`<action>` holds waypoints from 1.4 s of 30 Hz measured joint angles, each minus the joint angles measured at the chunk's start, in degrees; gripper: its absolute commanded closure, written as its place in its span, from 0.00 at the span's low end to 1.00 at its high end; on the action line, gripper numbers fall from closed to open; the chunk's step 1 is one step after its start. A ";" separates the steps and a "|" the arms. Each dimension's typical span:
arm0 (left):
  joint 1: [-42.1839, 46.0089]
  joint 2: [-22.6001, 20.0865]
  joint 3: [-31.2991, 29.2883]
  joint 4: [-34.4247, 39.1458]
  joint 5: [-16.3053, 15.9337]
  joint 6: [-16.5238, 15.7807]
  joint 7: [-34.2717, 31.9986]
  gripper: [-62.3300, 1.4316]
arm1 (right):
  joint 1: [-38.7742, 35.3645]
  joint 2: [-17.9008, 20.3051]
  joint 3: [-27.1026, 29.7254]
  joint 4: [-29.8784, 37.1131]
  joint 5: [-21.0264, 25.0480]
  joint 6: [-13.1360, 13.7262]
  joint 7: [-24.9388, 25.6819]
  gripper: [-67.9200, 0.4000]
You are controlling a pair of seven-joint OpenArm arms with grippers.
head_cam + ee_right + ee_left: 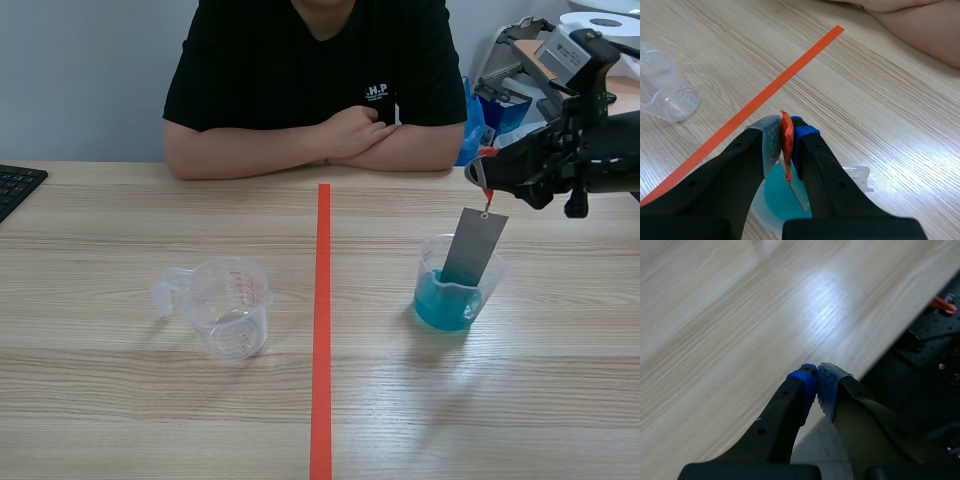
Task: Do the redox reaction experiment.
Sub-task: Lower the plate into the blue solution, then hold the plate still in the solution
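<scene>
The right end effector is pinching its two pads together on a small orange-red tab, and a thin grey metal plate is hanging down from that tab. The plate is tilting a little rather than hanging plumb. Its lower end is sitting inside the clear beaker, which is holding blue liquid and standing on the table to the right of the orange-red tape line. The bottom edge seems to be reaching the liquid, though I cannot tell how deep it is going.

The step in hand, as I am judging it, is dipping the metal into the solution. Doing it well is calling for a slow, vertical descent over the beaker's middle, so that the plate is not scraping the rim or tipping what looks like a light beaker. It is also calling for a firm pinch, since the tab alone is carrying the plate. The plate is free to swing from the tab, so any sideways motion is risking a knock or a splash.

The left end effector is moving with its pads pressed together on nothing, above the table's edge. An empty clear measuring cup is standing left of the tape line, and a person with folded arms is sitting across the table
</scene>
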 measured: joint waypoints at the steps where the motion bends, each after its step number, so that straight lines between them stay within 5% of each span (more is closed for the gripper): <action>1: 1.14 0.83 -0.66 0.98 1.05 0.42 0.02 0.91 | 0.00 -0.17 0.00 0.00 0.00 0.02 -0.02 0.97; 11: 7.69 6.45 -3.52 7.39 4.46 1.62 0.20 0.91 | 0.00 -0.26 0.00 0.00 -0.07 0.00 -0.02 0.97; 42: 7.54 6.45 -3.52 7.50 4.57 1.62 0.24 0.91 | 0.00 -0.26 0.00 0.00 -0.61 0.00 -0.02 0.97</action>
